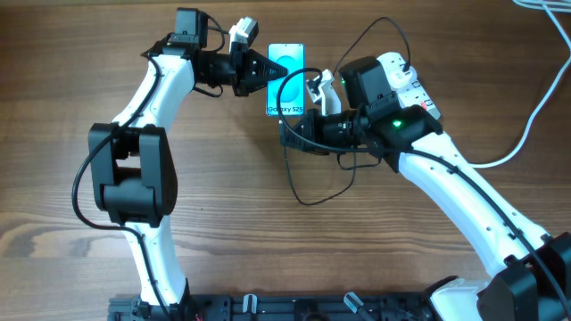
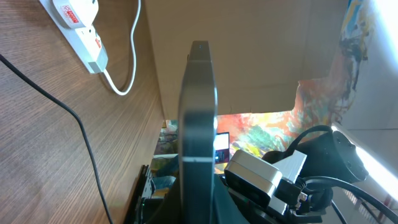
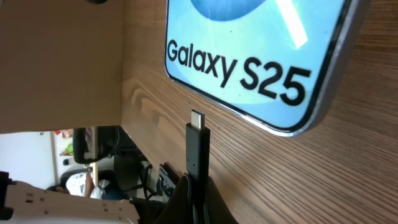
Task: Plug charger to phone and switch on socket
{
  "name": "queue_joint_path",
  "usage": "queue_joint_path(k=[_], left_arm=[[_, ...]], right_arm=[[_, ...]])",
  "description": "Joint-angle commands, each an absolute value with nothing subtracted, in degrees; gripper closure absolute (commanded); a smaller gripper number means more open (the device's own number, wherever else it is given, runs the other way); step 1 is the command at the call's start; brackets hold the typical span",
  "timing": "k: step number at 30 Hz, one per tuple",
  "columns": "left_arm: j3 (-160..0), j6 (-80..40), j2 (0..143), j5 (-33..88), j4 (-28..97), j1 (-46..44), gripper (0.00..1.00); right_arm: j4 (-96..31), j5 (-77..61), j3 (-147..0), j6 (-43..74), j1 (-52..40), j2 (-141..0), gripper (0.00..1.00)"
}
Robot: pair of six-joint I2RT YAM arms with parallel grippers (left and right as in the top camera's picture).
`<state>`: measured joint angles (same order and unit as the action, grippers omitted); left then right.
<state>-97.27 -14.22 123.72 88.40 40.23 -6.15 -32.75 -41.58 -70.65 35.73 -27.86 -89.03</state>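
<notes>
The phone [image 1: 287,62] is held up over the table's far middle, cyan screen up, lettering at its near end. My left gripper [image 1: 265,69] is shut on the phone's two faces at one long edge; in the left wrist view the phone [image 2: 198,118] stands edge-on between the jaws. My right gripper [image 1: 293,132] is shut on the charger's black connector [image 3: 198,140], whose tip sits a small gap short of the phone's lettered end [image 3: 249,56]. The charger's thin cable [image 1: 294,183] loops on the table. The socket [image 1: 417,89] lies partly under my right arm and also shows in the left wrist view [image 2: 78,28].
The socket's thick white cord [image 1: 535,107] runs off to the far right edge and also shows in the left wrist view [image 2: 130,56]. My own black cable [image 1: 384,22] arcs over the right arm. Bare wooden table [image 1: 268,250] spreads in front.
</notes>
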Motion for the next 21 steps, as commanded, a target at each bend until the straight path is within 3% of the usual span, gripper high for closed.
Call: queue_joint_path(k=[1,21], left_arm=[[-97.4,-13.9,121.7,90.4,40.0,-6.1,0.96],[-97.4,-13.9,121.7,90.4,40.0,-6.1,0.96]], right_arm=[[-32.8,-39.8,-71.6,34.7,-27.8,-89.6,0.96],[-31.7,-38.6,-71.6,34.5,-27.4,-89.6,0.96]])
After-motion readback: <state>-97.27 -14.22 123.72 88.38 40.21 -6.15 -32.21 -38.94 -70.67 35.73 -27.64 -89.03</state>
